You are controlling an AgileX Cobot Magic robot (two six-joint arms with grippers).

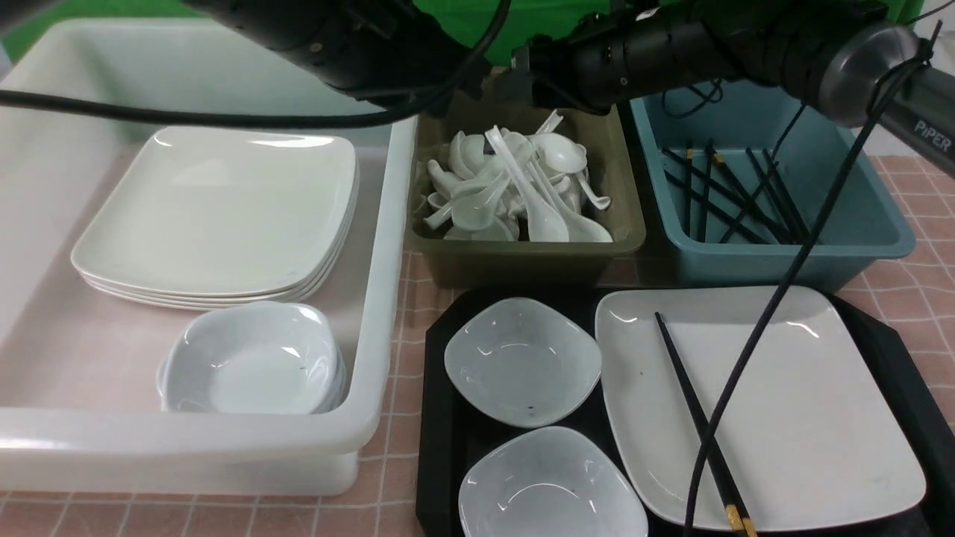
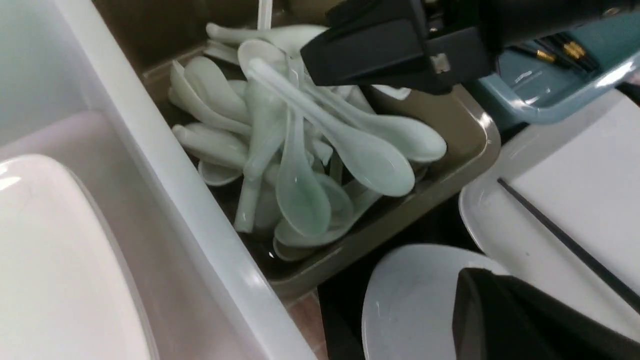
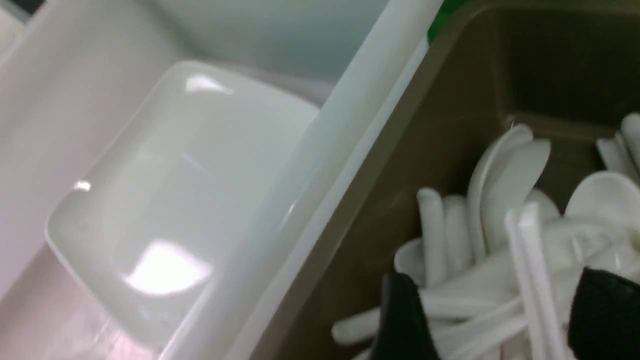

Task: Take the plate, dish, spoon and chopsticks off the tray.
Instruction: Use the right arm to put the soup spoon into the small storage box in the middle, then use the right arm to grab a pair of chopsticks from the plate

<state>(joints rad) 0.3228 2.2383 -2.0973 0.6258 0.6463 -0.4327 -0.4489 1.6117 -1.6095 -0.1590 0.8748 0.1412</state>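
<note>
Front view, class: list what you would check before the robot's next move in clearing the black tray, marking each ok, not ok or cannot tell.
1. Right gripper open over olive plastic tub of white soup spoons: ok.
2. Those spoons clear of its fingers: cannot tell.
3. No spoon seen on black rectangular tray: ok.
4. Black chopsticks removed: not ok, lying on large white square plate.
5. Two small white dishes removed: not ok.
6. Left gripper shut: ok.

At lower right a cable hangs across the plate, over the chopsticks; you have bare plate right of it. Along the top, left arm and right arm hang over the spoon tub
</note>
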